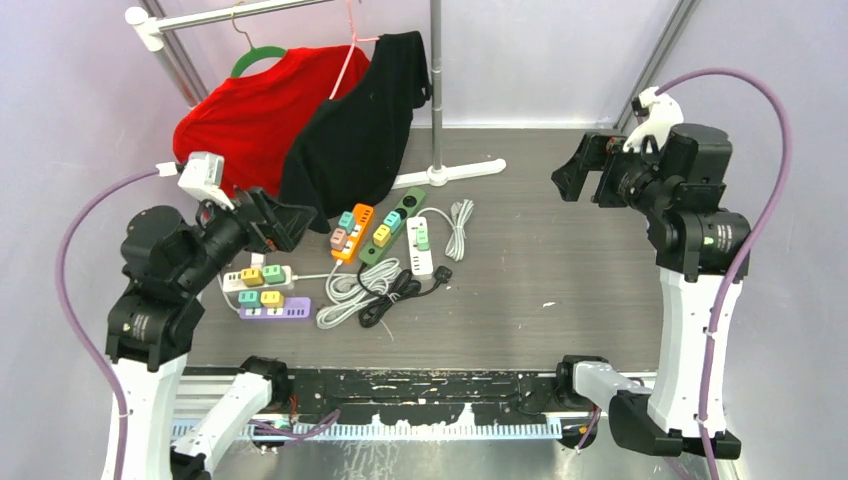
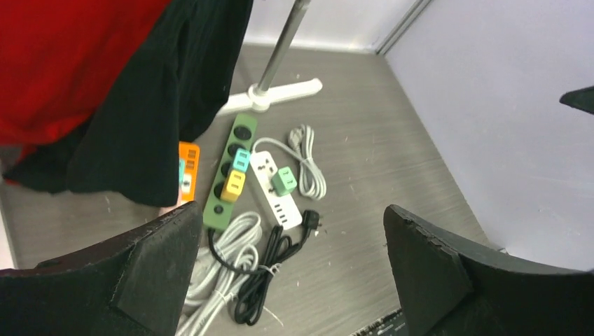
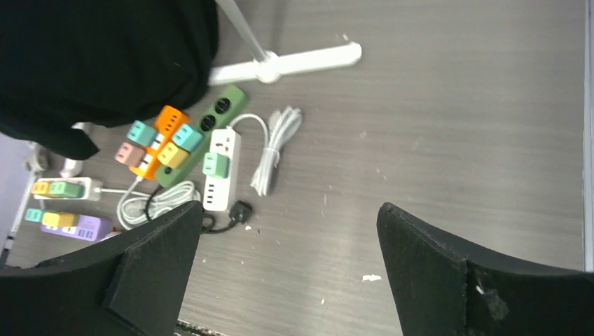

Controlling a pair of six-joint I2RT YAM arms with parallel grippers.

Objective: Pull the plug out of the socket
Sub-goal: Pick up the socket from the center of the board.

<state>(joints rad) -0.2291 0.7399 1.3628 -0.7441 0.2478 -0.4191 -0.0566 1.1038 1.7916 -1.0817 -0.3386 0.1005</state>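
Table [image 1: 560,280] task judged not begun: left gripper [image 1: 290,222] and right gripper [image 1: 570,172] hung raised above it, fingers spread wide, holding nothing. White strip [image 1: 421,262] lay in the cluster left of centre, with the green plug [image 1: 422,238] seated in it, untouched by either. Reach, grip and pull were all left to do.

We see a matt, grey wood-grain table [image 1: 560,260]. The white power strip [image 1: 422,262] and the green plug [image 1: 422,238] on it look like smooth plastic with a slight sheen. The red shirt [image 1: 250,100] and black shirt [image 1: 365,120] are soft matt cloth. The rack pole [image 1: 436,80] looks like brushed metal. The left gripper [image 2: 291,208] has 2 matt black fingers [image 2: 161,259] with rough edges.
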